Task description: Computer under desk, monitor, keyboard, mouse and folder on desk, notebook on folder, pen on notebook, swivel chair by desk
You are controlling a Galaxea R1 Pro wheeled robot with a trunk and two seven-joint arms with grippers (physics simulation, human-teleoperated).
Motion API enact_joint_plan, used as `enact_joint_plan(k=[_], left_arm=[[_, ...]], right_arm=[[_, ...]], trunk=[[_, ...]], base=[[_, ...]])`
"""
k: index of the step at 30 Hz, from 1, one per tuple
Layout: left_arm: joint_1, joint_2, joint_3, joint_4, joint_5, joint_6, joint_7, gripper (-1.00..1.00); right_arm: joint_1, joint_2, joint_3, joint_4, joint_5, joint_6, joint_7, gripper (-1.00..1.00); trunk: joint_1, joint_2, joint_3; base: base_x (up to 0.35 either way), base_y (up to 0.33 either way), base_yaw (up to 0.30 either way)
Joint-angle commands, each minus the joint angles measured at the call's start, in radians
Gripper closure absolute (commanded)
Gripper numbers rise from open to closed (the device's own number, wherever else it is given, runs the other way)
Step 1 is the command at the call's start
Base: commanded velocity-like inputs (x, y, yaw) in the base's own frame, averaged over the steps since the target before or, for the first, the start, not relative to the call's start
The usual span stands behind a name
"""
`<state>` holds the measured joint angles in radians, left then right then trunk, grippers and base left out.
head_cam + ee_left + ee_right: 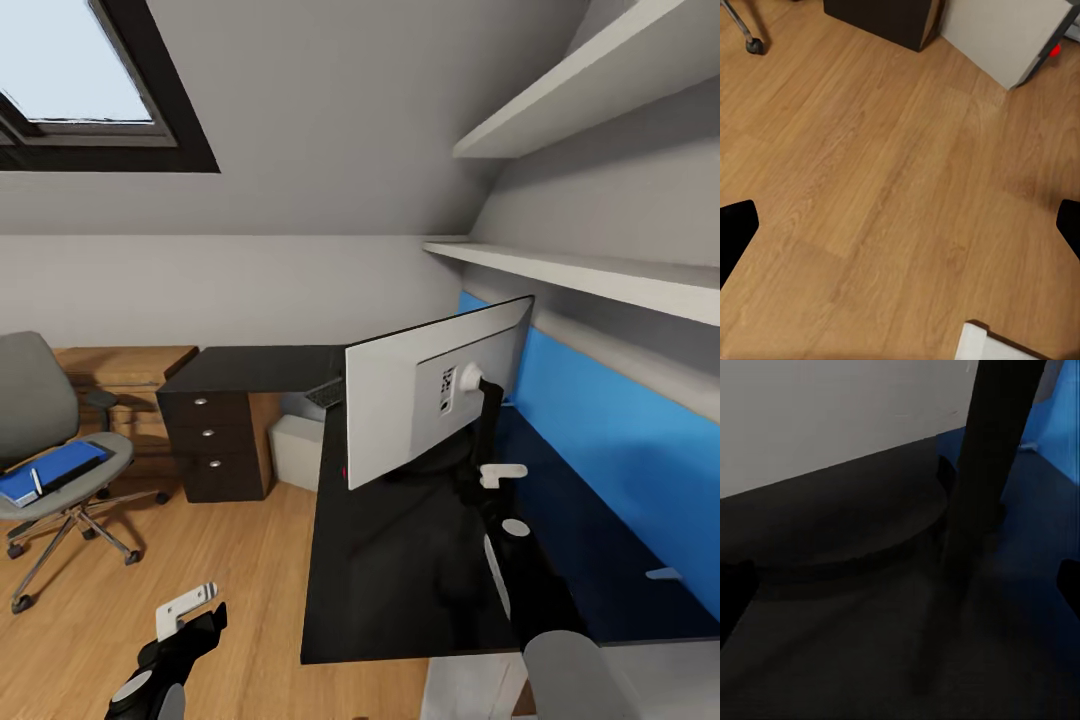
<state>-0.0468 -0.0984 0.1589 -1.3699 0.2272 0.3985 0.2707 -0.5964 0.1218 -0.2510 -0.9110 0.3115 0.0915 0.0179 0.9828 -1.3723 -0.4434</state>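
The monitor [400, 410] stands on the black desk [400, 590] with its white back toward me. Its dark stand post [990, 457] and round base [847, 540] are close in front of my right gripper [901, 589], which is open with nothing between its fingers. Part of the dark keyboard [325, 392] peeks out behind the monitor. The white computer [297, 450] sits under the desk. At the left, the grey swivel chair [35, 400] carries the blue folder [50, 472] with a dark flat item and a thin white item on it. My left gripper [190, 612] hangs open over the wood floor [885, 187].
A dark drawer unit [212, 440] stands under the desk's far wing beside the computer. Low wooden furniture [130, 370] sits behind the chair. Two white shelves [600, 275] run along the blue wall above the desk. A chair caster [754, 45] rests on the floor.
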Motion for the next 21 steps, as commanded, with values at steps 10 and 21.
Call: enact_joint_plan(k=[10,21], left_arm=[[0.000,-0.001,0.001,-0.001,0.010,0.005,0.005,-1.00],[-0.001,-0.001,0.000,-0.001,0.009,0.005,0.005,-1.00]], right_arm=[[0.132,0.039,0.045,-0.237,0.003,0.083,0.005,-1.00],[0.157,0.049,0.120,-0.264,0.003,0.021,0.002,-1.00]], trunk=[[0.000,-0.001,-0.001],[0.000,-0.001,-0.001]], base=[[-0.011,0.045,0.000],[-0.045,0.318,0.000]])
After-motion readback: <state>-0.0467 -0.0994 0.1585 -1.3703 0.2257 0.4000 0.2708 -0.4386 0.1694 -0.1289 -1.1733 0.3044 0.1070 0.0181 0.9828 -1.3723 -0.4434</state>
